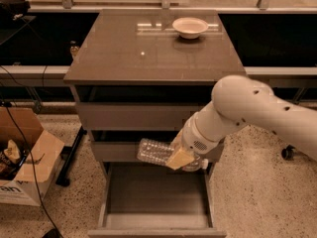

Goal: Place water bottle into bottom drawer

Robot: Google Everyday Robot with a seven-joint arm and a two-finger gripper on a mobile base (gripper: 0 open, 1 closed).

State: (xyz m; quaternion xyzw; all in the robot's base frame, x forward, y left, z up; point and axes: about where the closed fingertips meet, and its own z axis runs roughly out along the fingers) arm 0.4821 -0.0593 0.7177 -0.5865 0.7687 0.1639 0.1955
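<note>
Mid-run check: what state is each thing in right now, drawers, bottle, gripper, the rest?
bottom drawer: pulled open.
middle drawer: shut.
top drawer: shut.
water bottle: held sideways over the bottom drawer, not in it.
gripper: shut on the water bottle, in front of the middle drawer.
bowl: upright on the cabinet top.
cardboard box: open.

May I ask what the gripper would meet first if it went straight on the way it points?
The gripper, holding the water bottle, points down and leftward over the open bottom drawer. Nothing shows between them, so it would probably meet that tray's floor first; depth is uncertain.
</note>
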